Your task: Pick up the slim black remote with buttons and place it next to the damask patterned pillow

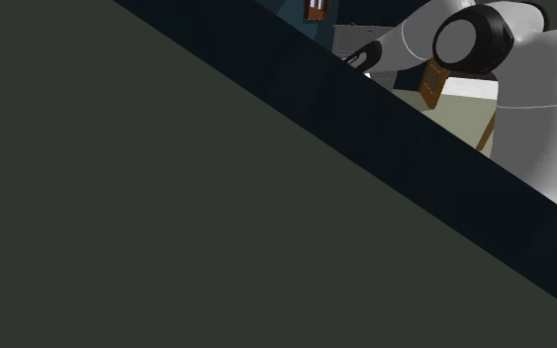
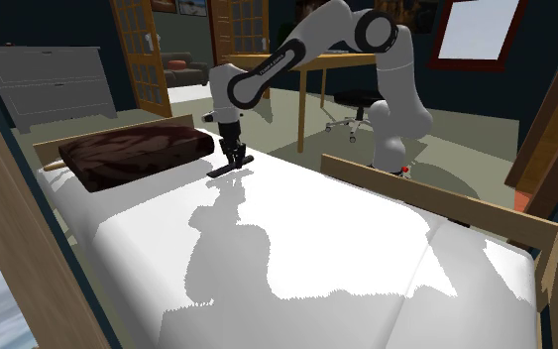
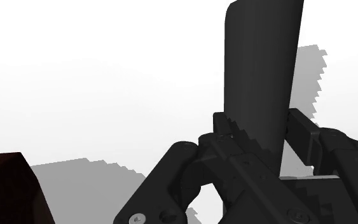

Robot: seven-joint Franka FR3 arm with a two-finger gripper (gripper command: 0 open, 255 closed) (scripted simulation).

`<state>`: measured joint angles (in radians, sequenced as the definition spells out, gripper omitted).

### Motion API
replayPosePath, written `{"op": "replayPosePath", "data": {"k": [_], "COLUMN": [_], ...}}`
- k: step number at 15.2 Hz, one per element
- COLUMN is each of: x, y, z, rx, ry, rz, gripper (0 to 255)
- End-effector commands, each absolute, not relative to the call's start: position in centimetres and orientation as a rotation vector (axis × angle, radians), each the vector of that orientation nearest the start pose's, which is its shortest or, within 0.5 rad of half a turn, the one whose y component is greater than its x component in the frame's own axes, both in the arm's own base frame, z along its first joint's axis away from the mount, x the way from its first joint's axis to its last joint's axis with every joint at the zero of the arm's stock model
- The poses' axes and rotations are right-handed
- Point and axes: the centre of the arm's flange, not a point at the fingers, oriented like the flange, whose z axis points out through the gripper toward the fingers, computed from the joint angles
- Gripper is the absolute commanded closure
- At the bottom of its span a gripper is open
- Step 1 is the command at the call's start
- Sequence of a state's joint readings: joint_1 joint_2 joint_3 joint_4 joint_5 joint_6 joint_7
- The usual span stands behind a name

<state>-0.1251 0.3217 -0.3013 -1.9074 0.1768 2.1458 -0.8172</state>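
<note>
While the fingers pinch the slim black remote from both sides, it sits low at the white bed.
Most of the remote juts out past the fingertips, and its shadow falls on the sheet just beside it; whether it touches the sheet cannot be told. A dark brown pillow lies on the bed near the fingers, apart from the remote, toward the second exterior view's left of them. Behind the fingers, the white arm arches back beyond the bed's wooden rail.
</note>
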Motion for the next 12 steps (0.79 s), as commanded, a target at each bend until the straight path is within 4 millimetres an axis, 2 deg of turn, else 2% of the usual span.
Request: {"op": "replayPosePath", "data": {"k": [1,7,8,12], "x": [56.35,56.35,56.35,56.35], "y": [-23.79,-23.79,-23.79,-23.79], "z": [32.79,32.78,32.79,32.78], "rx": [-3.028,-3.028,-3.028,-3.028], "ry": [-0.459,-0.459,-0.459,-0.459], "rz": [0.035,0.035,0.035,0.035], "gripper": [255,255,0,0]}}
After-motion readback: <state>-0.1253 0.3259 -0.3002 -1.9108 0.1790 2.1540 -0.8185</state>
